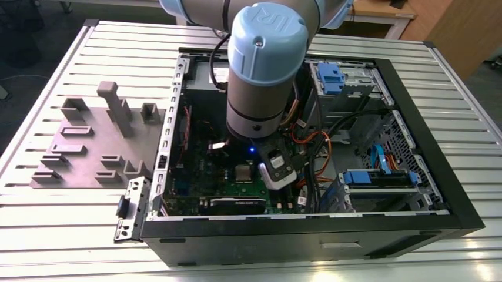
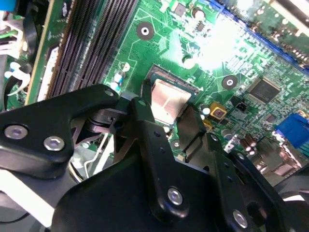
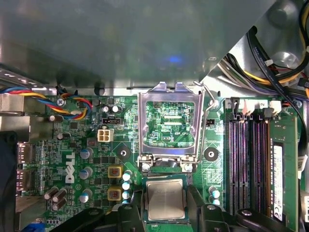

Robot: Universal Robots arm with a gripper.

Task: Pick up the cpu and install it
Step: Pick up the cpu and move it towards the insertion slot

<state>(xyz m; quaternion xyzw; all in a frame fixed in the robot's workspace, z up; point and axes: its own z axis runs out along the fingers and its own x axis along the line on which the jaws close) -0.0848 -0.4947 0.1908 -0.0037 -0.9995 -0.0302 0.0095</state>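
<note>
On the slatted metal table (image 1: 462,117) an open computer case (image 1: 314,241) lies on its side, and the big grey-and-blue arm (image 1: 263,64) reaches straight down into it. A grey plastic fixture (image 1: 86,150) sits on the table at the exterior view's left, well apart from the work. Inside the case the green motherboard (image 3: 72,145) lies flat, with dark memory slots (image 3: 246,164) running along one side of the processor socket. The socket's silver frame (image 3: 143,125) stands open with its wire lever (image 3: 206,121) raised beside it, so the seat beneath is uncovered.

What matters is how the gripper (image 2: 166,113) stands to the cpu (image 3: 165,199). The chip is not off to any side but dead centre, directly beneath, and the gripper straddles two of its opposite edges. From where I look I cannot tell whether it is clamped on the chip or free of it.

The cpu is down at the socket seat, just beside the hinge of the open frame. It lies flat with its metal top upward, not tilted as far as I can judge. Being square, it has no long axis to speak of. Its edges run true with the frame's sides and parallel to the memory slots, so it looks lined up with the seat. Whether it is fully bedded in I cannot say.
</note>
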